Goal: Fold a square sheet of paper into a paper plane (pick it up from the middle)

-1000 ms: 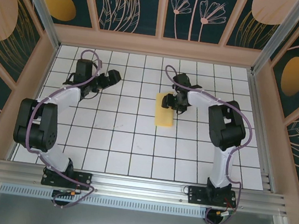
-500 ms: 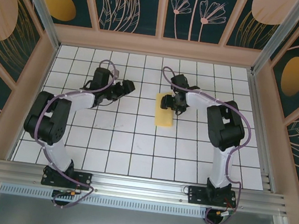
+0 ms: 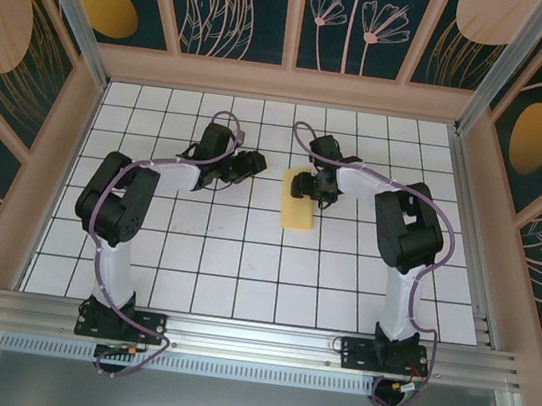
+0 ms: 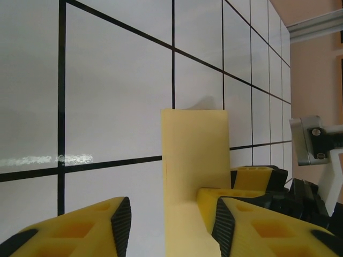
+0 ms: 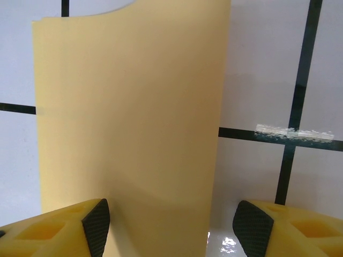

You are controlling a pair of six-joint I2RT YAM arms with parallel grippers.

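1. The square sheet of paper (image 3: 300, 207) lies flat on the white gridded tabletop (image 3: 243, 260), right of centre and toward the far side. It shows as a narrow rectangle, about one tile wide and two tiles long.
2. Judgement: the sheet is folded in half along its centre line. In the right wrist view the paper (image 5: 128, 107) has straight long edges, and one far corner curls up slightly.
3. The right pincer (image 3: 316, 183) sits at the far end of the paper. In its own view the right pincer (image 5: 169, 214) stands wide, the left finger over the strip and the right finger just beyond its right edge. It does not clamp the paper.
4. The left pincer (image 3: 249, 166) is just left of the paper, near it but apart. In the left wrist view the left pincer (image 4: 170, 219) is parted to a moderate gap and grips nothing. The paper (image 4: 195, 144) lies ahead of it.
5. Progress, as a judgement: the first half fold is done. No pointed nose and no wing folds are visible, so the corner folds and the wing folds are left.
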